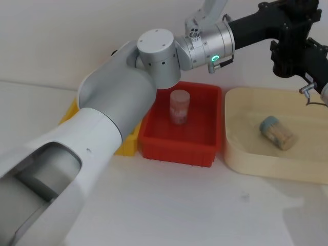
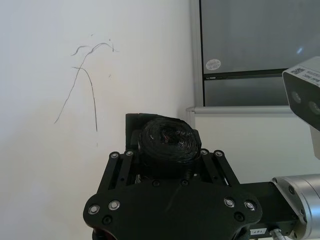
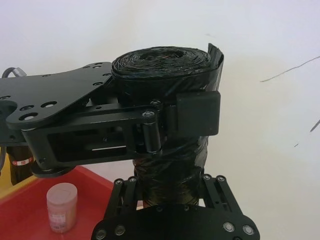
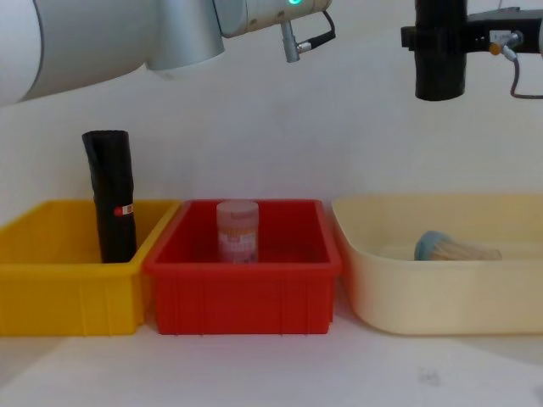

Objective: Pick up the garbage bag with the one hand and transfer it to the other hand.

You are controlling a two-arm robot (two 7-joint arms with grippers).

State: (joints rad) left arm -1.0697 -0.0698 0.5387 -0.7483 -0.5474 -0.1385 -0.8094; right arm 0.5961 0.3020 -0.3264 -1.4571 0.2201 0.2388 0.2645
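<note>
Tabletop (image 1: 205, 205) white and matte, with three containers in a row along the back. Yellow bin (image 4: 51, 288) on the robot's left, holding a taller black roll (image 4: 110, 195) with a small red-and-white label, upright against the bin's right wall. Red bin (image 1: 179, 143) in the middle, a pinkish lidded jar (image 1: 179, 106) upright inside. Cream tray (image 1: 256, 154) on the right, a blue-ended bundle (image 1: 278, 132) lying on its side in it.

Plain white wall (image 4: 254, 127) behind. Thin dark scribble marks (image 2: 85, 75) on the wall in the left wrist view, plus a grey framed panel (image 2: 260, 35).

Garbage bag (image 3: 165, 75) up in the air, upright, high above the cream tray. Left gripper (image 3: 170, 115), on the green-lamp arm reaching across from the left, clamped narrow on the roll's upper part, pad pressed to its side. Right gripper (image 3: 167, 187) with fingers closed against the roll's lower part, one each side.
</note>
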